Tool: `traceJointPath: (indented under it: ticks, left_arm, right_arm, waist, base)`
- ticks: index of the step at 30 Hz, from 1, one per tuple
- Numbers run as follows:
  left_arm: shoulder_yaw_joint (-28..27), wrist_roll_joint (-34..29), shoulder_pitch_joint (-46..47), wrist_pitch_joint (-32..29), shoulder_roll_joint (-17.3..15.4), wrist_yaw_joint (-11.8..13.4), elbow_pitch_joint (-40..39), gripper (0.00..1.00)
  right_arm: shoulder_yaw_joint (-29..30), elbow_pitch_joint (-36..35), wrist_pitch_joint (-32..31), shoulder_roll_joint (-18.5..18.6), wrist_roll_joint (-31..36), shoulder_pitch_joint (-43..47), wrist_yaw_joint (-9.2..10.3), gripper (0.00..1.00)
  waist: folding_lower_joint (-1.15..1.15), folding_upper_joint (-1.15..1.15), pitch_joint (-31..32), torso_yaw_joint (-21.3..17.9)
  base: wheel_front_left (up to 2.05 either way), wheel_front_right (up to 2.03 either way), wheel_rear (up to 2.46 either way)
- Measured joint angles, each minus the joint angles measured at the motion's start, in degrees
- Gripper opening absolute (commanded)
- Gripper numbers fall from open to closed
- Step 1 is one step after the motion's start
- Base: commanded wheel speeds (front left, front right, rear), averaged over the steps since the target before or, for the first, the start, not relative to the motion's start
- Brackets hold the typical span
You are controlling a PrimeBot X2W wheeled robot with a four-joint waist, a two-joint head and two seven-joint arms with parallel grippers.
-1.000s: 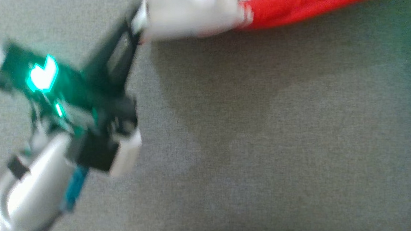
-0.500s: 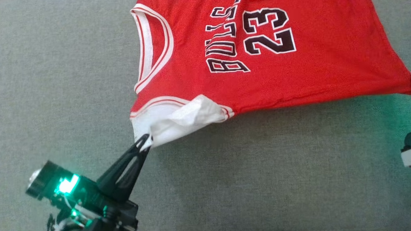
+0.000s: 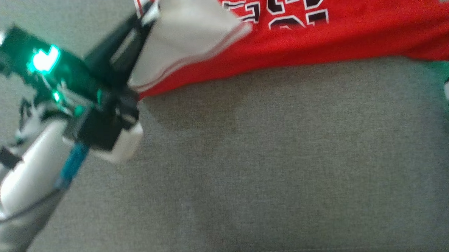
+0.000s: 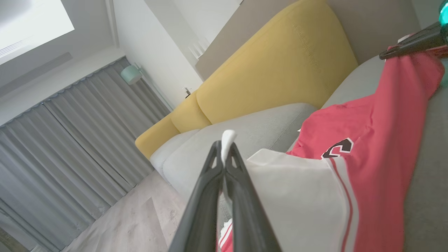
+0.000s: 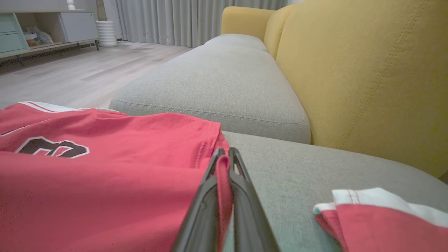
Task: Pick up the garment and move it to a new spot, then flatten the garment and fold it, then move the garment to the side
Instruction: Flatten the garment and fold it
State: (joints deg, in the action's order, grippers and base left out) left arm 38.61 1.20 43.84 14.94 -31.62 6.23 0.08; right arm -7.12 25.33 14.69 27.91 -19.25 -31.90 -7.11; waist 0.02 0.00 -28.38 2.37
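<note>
1. The red sleeveless basketball jersey with white trim and black-and-white lettering (image 3: pixel 319 42) sits at 12 to 2 o'clock in the head view. It's stretched out over the grey woven sofa seat cushion (image 3: pixel 287 168), and going by the shadow under it, the near edge looks lifted a bit.
2. The left gripper (image 4: pixel 224 150) is clamped tight on a white edge of the jersey, up at 11 o'clock in the head view. The right gripper (image 5: pixel 224 155) is pinched on a red hem corner, way out at 3 o'clock.
3. Progress-wise, I'd say this is the pick-up-and-move part, with the jersey pulled taut between both pincers. Laying it flat, folding it and shifting it aside all look undone.
4. Around it:
   - the yellow upholstered backrest (image 5: pixel 367 87) at 2 o'clock in the right wrist view
   - the pale wood floor (image 5: pixel 70 73) at 10 o'clock there
   - grey pleated curtains (image 4: pixel 70 157) at 8 o'clock in the left wrist view
5. Another red cloth with white trim shows on the seat. The only snag I'd guess at is the white flap turned over by the left pincer, which needs smoothing out.
</note>
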Motion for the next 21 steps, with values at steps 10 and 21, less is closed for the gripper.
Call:
traceJointPath:
  ticks: [10,21]
  left_arm:
    - [-2.00,-0.87,9.76,0.00,1.97,-0.94,7.97,0.00]
    - [-4.48,1.25,7.35,0.00,7.16,6.72,12.28,1.00]
  right_arm:
    - [-2.80,4.71,0.00,-0.21,0.22,-10.33,0.00,0.00]
    - [1.09,1.25,0.00,-2.77,1.71,-10.51,0.00,1.00]
  waist:
    - [0.00,0.00,-5.55,-0.26]
    - [-0.02,0.00,-5.15,-0.14]
  base:
    - [0.00,0.00,0.00]
    - [0.00,0.00,0.00]
